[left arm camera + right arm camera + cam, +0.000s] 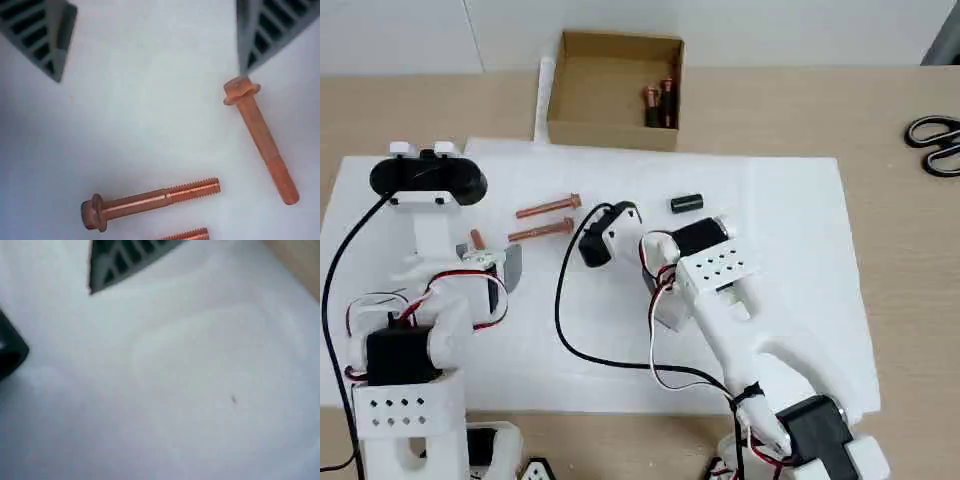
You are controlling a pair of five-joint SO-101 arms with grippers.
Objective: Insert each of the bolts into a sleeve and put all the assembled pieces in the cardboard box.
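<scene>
High view looks down on three loose copper bolts lying on a white foam sheet. The upper bolt and the lower bolt lie side by side, nearly parallel, with their heads pointing toward the middle of the sheet. The third bolt lies apart from them, at the left gripper. The left wrist view shows that gripper's grey ribbed fingers spread wide open over the sheet and holding nothing. The third bolt's head sits right at the tip of one finger, and its shaft angles away from that finger. Whether head and finger touch cannot be told.

A short black sleeve lies on its side on the sheet, well apart from the three bolts and near the right arm's wrist. It has no bolt in it.

The cardboard box stands open on the wooden worktop, just past the sheet's far edge. Inside it, against the right wall, two assembled pieces lie together, each a copper bolt in a black sleeve.

The right gripper hangs low over the middle of the sheet, near the sleeve. Whether it is open or closed cannot be told.

A pair of scissors lies at the worktop's right edge, well apart from everything else.
</scene>
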